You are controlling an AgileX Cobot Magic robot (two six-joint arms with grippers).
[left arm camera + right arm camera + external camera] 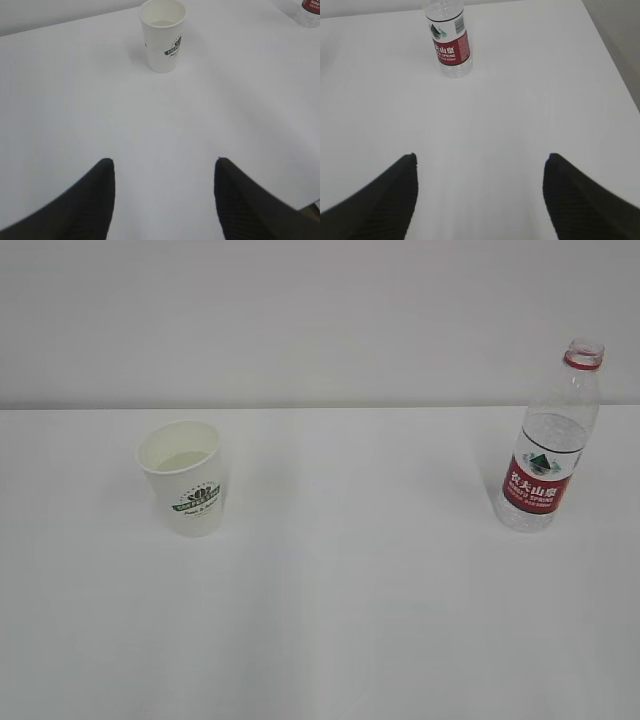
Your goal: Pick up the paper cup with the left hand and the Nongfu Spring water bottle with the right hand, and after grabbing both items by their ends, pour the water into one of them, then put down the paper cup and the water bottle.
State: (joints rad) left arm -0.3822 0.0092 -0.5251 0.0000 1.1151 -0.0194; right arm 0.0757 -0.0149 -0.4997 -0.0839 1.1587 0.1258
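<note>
The white paper cup [184, 477] with a green logo stands upright on the left of the table, a little water [186, 459] showing inside. The same paper cup [163, 35] is far ahead of my left gripper [163, 165], which is open and empty. The Nongfu Spring water bottle [549, 447] stands upright and uncapped at the right, red label facing front. In the right wrist view the bottle [448, 40] stands well ahead and left of my right gripper [480, 159], open with nothing between its fingers. Neither arm shows in the exterior view.
The white table [350, 600] runs back to a pale wall. Its right edge [615, 65] shows in the right wrist view, and a corner edge [305, 205] at the lower right of the left wrist view.
</note>
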